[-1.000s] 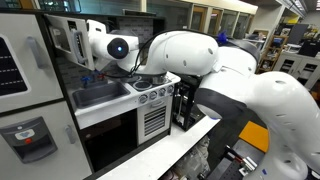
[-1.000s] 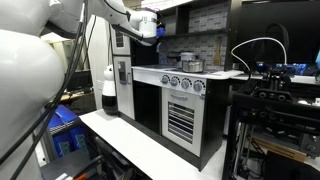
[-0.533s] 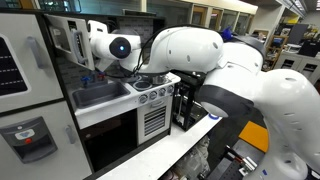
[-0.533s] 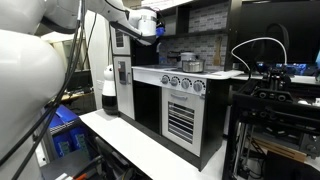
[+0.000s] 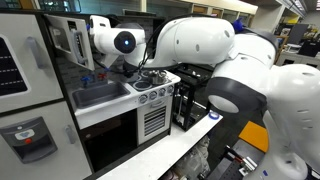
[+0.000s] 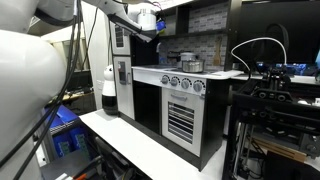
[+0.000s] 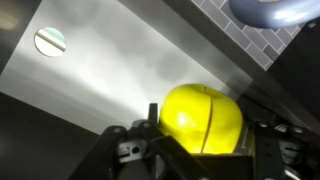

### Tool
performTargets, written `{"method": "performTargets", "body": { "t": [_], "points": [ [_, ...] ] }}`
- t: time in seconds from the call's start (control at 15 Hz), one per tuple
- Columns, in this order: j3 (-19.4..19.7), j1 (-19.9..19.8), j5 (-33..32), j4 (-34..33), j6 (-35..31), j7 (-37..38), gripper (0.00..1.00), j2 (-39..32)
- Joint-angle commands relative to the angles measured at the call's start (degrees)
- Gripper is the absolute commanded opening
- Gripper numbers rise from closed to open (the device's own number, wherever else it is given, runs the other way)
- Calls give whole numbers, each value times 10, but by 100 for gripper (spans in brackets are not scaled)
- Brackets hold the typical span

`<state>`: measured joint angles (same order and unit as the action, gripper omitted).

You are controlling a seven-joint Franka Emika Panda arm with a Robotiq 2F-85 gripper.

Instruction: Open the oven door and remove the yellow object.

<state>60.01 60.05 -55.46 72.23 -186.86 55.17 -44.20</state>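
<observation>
Grey panel (image 7: pixel 110 85) as backdrop, wrist view: gripper (image 7: pixel 203 140) jaws clamped on yellow ball (image 7: pixel 202 115); tiled wall (image 7: pixel 252 35) upper rt.

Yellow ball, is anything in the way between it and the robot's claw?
No, nothing visible. In the wrist view the yellow ball sits right at the gripper, between its fingers. They are gripping it.

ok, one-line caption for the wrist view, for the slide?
Wrist view: yellow ball between the jaws, against a pale grey panel, brick-pattern wall at upper right; ball gripped.
</observation>
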Motion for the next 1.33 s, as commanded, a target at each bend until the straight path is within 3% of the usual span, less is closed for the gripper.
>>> {"method": "performTargets", "body": {
  "t": [0.0, 0.47, 1.27],
  "points": [
    [8, 27, -30, 37, 1, -25, 44, 37],
    [-3, 34, -34, 53, 2, -49, 44, 60],
    [-93, 30, -32, 137, 25, -116, 44, 154]
  ]
}}
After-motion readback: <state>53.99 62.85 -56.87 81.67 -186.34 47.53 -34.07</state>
